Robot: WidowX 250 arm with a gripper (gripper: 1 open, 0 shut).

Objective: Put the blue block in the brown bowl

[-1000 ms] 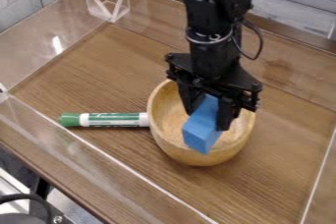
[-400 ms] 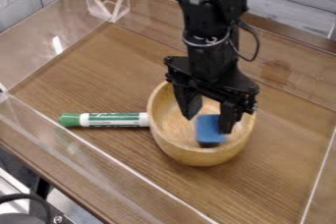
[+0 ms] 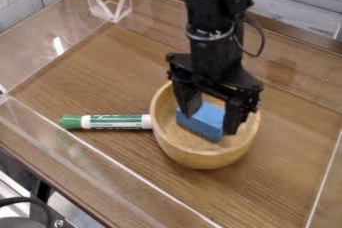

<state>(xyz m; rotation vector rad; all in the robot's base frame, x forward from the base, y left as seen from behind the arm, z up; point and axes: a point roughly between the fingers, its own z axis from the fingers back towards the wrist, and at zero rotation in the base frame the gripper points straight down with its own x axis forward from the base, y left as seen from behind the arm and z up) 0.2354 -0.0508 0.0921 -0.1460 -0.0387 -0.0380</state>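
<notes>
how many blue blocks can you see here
1. The blue block lies inside the brown bowl, between the fingers of the open claw. The claw hides part of the bowl, so another could be out of sight.

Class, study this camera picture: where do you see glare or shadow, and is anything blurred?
Camera view: pale glare streaks the clear wall at the upper left; the gripper darkens the brown bowl interior around the blue block; the green-and-white marker is soft, its print unreadable.
</notes>
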